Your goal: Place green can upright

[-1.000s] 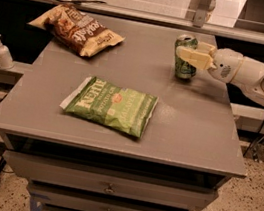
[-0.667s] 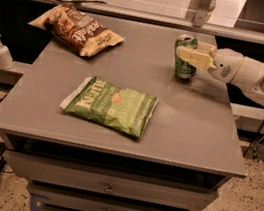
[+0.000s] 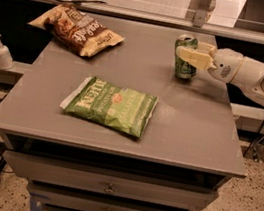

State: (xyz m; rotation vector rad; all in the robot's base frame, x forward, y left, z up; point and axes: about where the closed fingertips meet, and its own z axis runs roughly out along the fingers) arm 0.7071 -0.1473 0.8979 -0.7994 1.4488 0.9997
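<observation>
Camera view, single frame logged. I see the grey table point(image 3: 196, 131) with drawers under it filling most of the scene. The white robot arm point(image 3: 261, 79) reaches in from the right edge, lying roughly level above the far right part of the top. A flat green crisp bag point(image 3: 111, 105) lies near the middle, slightly to the near left. A brown crisp bag point(image 3: 79, 29) lies at the far left corner, well apart from it. The gripper point(image 3: 188, 48) is at the far right of the top, and I read it as opening at the green can point(image 3: 185, 70): one pale finger crosses the can's near face, the other sits at its far side. The can stands upright, silver top up, base seemingly on the tabletop. A small white pump bottle point(image 3: 1, 52) stands on a ledge left of the table.
</observation>
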